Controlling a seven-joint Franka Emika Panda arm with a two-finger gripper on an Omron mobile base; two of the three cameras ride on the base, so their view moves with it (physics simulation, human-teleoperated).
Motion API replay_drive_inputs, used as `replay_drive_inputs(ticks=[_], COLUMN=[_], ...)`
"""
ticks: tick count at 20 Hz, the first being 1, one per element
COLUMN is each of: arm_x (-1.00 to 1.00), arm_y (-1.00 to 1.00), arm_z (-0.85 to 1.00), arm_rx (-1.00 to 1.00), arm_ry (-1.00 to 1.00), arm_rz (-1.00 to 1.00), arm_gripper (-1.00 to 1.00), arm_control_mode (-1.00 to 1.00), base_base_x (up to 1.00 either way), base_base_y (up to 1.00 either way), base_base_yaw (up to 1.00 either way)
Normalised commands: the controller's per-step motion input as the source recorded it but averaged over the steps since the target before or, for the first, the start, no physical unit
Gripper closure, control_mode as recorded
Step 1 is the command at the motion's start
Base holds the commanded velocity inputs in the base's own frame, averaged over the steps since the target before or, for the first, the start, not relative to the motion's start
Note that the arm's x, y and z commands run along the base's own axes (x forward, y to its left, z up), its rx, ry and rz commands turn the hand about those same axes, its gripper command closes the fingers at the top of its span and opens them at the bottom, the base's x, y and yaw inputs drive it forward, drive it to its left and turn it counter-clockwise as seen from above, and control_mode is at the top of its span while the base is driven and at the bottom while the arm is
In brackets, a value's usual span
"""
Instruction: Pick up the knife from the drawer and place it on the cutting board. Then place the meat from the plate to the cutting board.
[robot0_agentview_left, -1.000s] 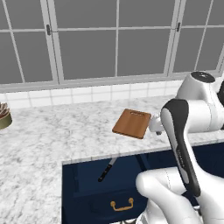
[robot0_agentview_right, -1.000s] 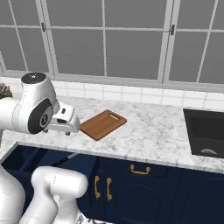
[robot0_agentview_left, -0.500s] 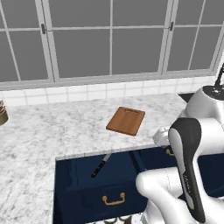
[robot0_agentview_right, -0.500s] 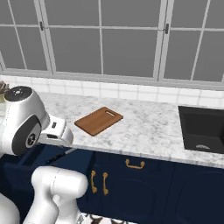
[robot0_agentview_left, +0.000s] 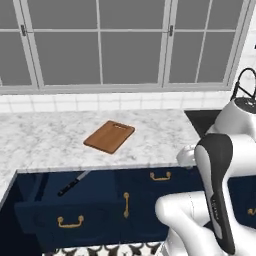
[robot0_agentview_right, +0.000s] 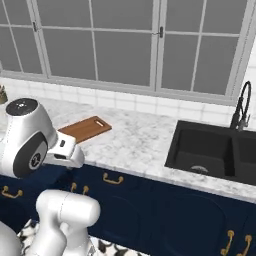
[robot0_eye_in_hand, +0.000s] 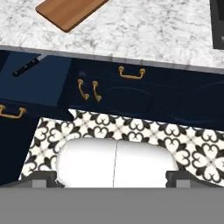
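One knife (robot0_agentview_left: 73, 183) lies in the pulled-out navy drawer (robot0_agentview_left: 60, 220), lower left of the left base view, blade angled up toward the bench (robot0_agentview_left: 45, 137) edge. In the hand view it sits at the upper left. The cutting board (robot0_agentview_left: 109, 136) rests flat on the marble bench just above and right of the drawer, nothing on it. The pincer (robot0_eye_in_hand: 112, 177) is spread wide with nothing between its tips, low in the hand view over the patterned floor (robot0_eye_in_hand: 131, 131). A black sink (robot0_agentview_right: 212, 150) sits at the right of the right base view.
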Motion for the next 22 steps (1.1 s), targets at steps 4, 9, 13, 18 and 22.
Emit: replay_drive_inputs(ticks=[4, 9, 13, 18, 22], arm_x=[0.00, 0.00, 0.00, 0.00, 0.00], arm_y=[0.00, 0.00, 0.00, 0.00, 0.00], arm_z=[0.00, 0.00, 0.00, 0.00, 0.00], arm_rx=[0.00, 0.00, 0.00, 0.00, 0.00], arm_ry=[0.00, 0.00, 0.00, 0.00, 0.00], arm_rz=[0.00, 0.00, 0.00, 0.00, 0.00], arm_gripper=[-1.00, -1.00, -1.00, -1.00, -1.00], arm_control_mode=[1.00, 1.00, 1.00, 1.00, 1.00], base_base_x=[-0.01, -0.06, 0.01, 0.12, 0.49], base_base_y=[-0.53, -0.33, -0.06, -0.22, -0.34], base_base_yaw=[0.72, 0.79, 0.62, 0.48, 0.41])
